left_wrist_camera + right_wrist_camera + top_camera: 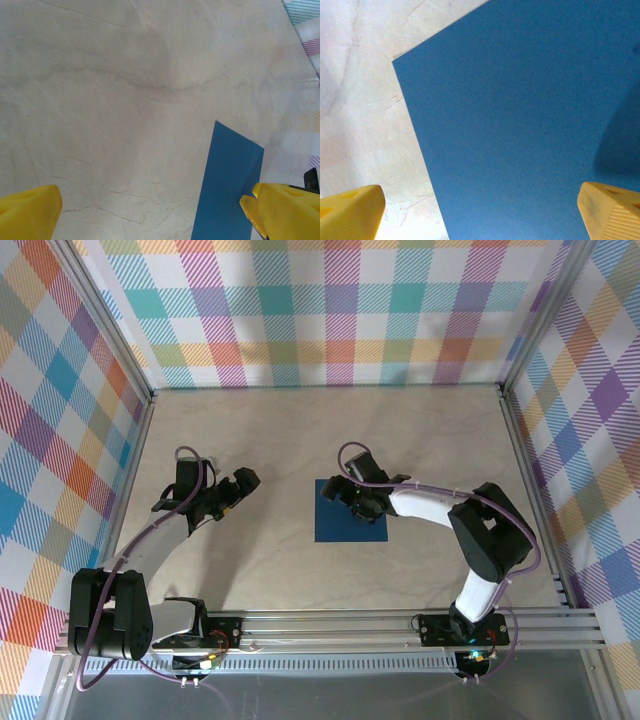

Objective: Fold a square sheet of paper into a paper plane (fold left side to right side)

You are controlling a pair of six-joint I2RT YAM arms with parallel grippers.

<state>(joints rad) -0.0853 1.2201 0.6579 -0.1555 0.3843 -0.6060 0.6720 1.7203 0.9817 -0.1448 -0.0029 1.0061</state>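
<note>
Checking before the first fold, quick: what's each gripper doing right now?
Left gripper: open, holding nothing.
Right gripper: open above the square sheet of paper, holding nothing.

I'm working in a robot lab cell: marble-look bench (300, 430) under the left gripper (245, 480), plaid backdrop panels (330, 310) beyond it, aluminium frame rail (350, 622) behind it.

The left pincer (243, 480) gapes wide at centre-left; the right pincer (336, 491), equally spread, sits mid-frame, seemingly lower.
</note>
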